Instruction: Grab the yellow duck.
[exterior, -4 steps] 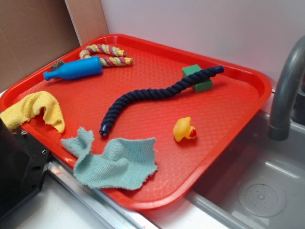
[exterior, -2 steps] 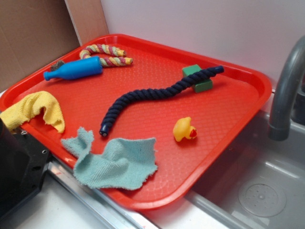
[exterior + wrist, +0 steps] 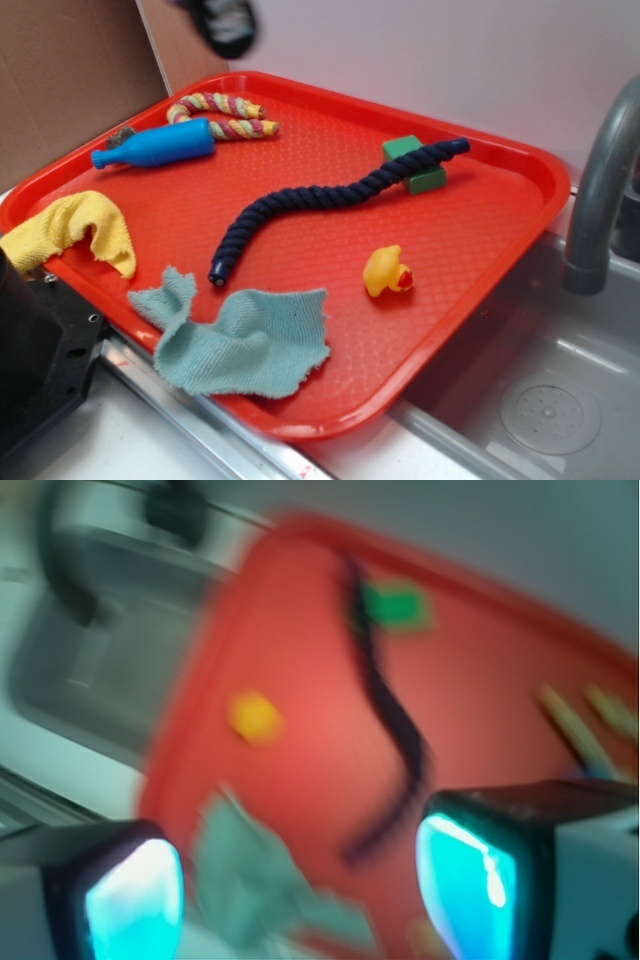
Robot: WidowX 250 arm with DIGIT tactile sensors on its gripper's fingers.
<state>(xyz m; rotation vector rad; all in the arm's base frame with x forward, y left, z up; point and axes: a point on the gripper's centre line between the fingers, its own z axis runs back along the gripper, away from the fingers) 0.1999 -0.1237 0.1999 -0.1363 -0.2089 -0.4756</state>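
**Gripper is entering the scene; duck is still waiting**

Your gripper [image 3: 225, 22] is just now coming into the exterior view at the top left, a dark blur above the far corner of the red tray [image 3: 520, 215]; a moment earlier it was nowhere in that view. Nothing on the tray is shifting: moving rightward, the yellow cloth [image 3: 75, 230], the blue bottle [image 3: 155, 147], the striped rope toy [image 3: 225, 112], the teal cloth [image 3: 240, 338], the dark blue rope [image 3: 320, 200] and the green block [image 3: 412, 160] are all lying as before. The yellow duck [image 3: 386, 271] is sitting in the near right part of the tray, clear of its neighbours. In the smeared wrist view the gripper's fingers [image 3: 130, 900] are standing well apart, empty. So the approach is only beginning, and you are likely facing a long diagonal travel plus a descent.
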